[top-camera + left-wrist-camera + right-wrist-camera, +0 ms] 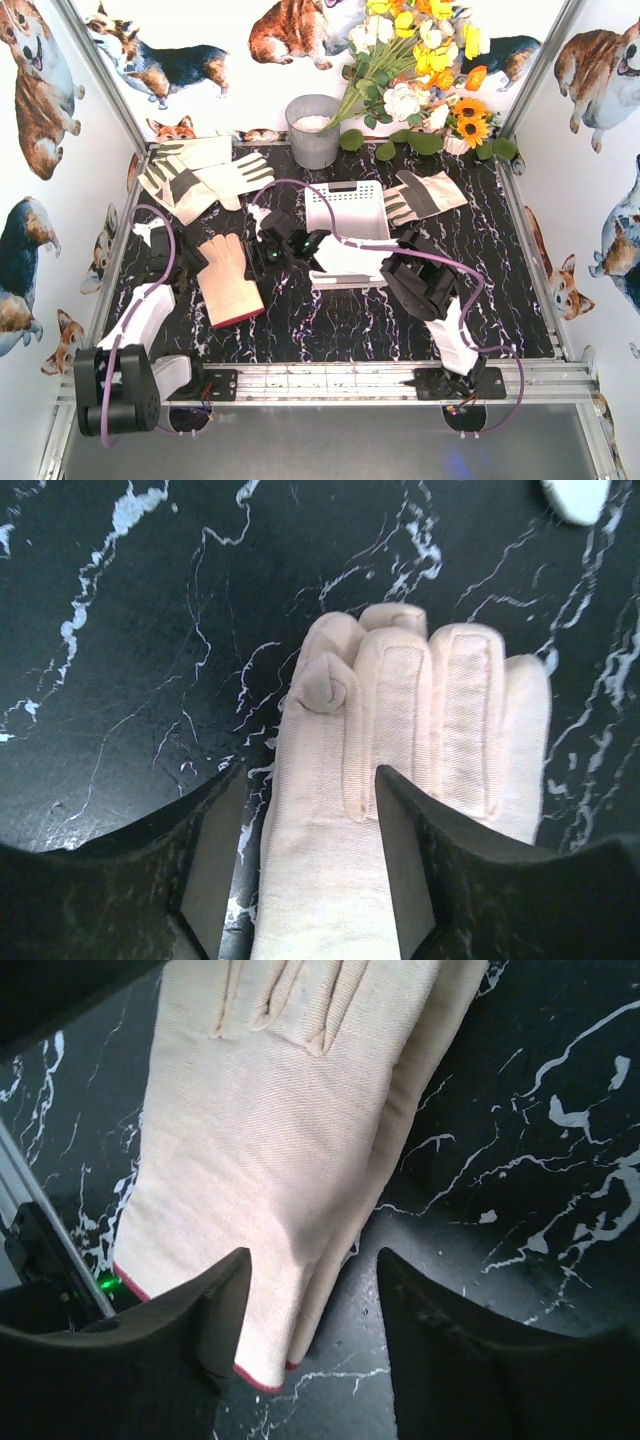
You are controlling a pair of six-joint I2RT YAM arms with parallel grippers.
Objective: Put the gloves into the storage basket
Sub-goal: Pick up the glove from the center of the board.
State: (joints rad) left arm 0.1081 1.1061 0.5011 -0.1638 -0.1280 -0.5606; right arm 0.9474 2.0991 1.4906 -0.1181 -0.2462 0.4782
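Observation:
A cream glove [350, 262] lies flat on the black marble table just left of the white storage basket [347, 208]. My left gripper [195, 264] is at its left end, my right gripper [392, 268] at its right end. In the left wrist view the left gripper [310, 780] is open and low over the glove [400, 700], jaws astride its edge. In the right wrist view the right gripper [312, 1260] is open, with the red-trimmed cuff corner of the glove [270, 1110] lying between its jaws.
More gloves [200, 175] lie at the back left, and one glove [425, 195] lies right of the basket. A grey bucket [313, 130] and a flower bunch [420, 70] stand at the back. Metal rails edge the table.

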